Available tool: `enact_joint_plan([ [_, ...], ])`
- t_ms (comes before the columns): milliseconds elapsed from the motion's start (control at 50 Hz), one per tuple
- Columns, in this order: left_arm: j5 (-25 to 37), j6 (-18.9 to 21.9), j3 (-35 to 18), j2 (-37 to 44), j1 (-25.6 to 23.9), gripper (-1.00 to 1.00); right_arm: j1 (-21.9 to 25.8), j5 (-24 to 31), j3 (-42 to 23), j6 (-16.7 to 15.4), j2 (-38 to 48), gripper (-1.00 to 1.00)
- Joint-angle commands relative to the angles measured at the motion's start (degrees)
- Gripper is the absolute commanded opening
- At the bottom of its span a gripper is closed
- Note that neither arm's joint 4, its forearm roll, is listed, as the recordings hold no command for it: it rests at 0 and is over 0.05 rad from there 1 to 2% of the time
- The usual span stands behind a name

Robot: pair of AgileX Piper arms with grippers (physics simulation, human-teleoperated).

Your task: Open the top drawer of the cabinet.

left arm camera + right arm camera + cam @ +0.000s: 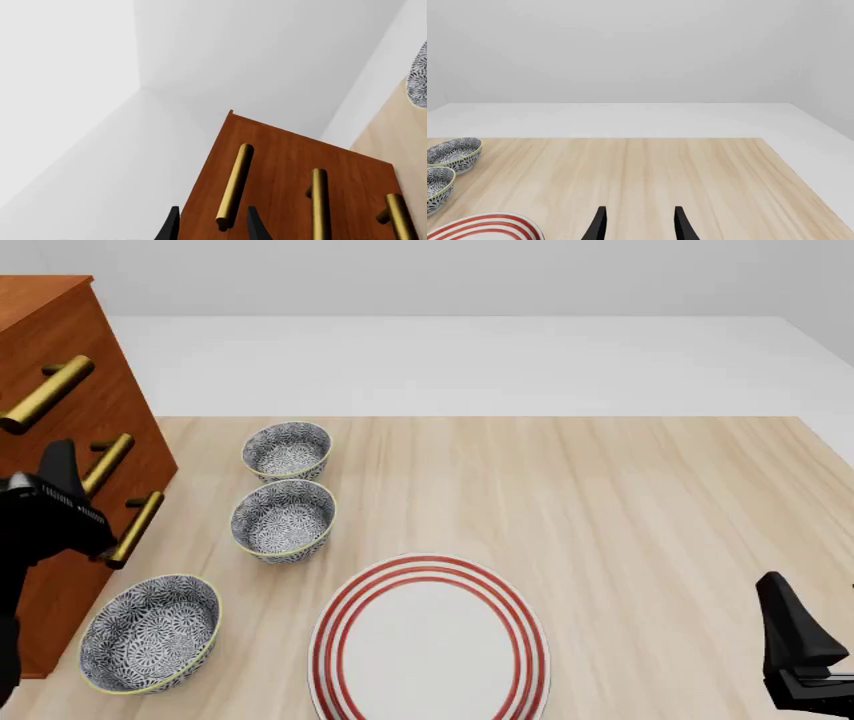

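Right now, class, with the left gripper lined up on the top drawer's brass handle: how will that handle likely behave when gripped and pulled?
The top drawer's brass handle looks like a stiff metal bar, so it probably won't flex. Its smooth round surface may slip in the left gripper. The tall cabinet looks heavy, so it probably won't tip, though it could.

The cabinet [60, 370] is a tall reddish-brown wooden chest standing upright at the nine o'clock edge of the surface [601, 510]. Its front faces three o'clock and carries three brass bar handles. The top drawer [74, 340], uppermost of three, sits flush and closed, its handle [47, 394] lying horizontal.
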Motion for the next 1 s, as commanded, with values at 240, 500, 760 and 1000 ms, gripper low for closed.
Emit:
enact_joint_plan([
  [240,-0.10,1.29,-2.12,4.47,1.51,1.00,0.00,0.00,0.00,-0.01,0.00,1.00],
  [500,-0.09,1.63,-3.33,6.53,1.98,1.00,0.01,0.00,0.00,0.00,0.00,1.00],
  [760,-0.12,1.68,-5.52,9.36,4.09,1.00,0.01,0.00,0.00,0.00,0.01,1.00],
  [1000,-0.12,2.02,-6.28,10.19,4.41,1.00,0.00,0.00,0.00,-0.01,0.00,1.00],
])
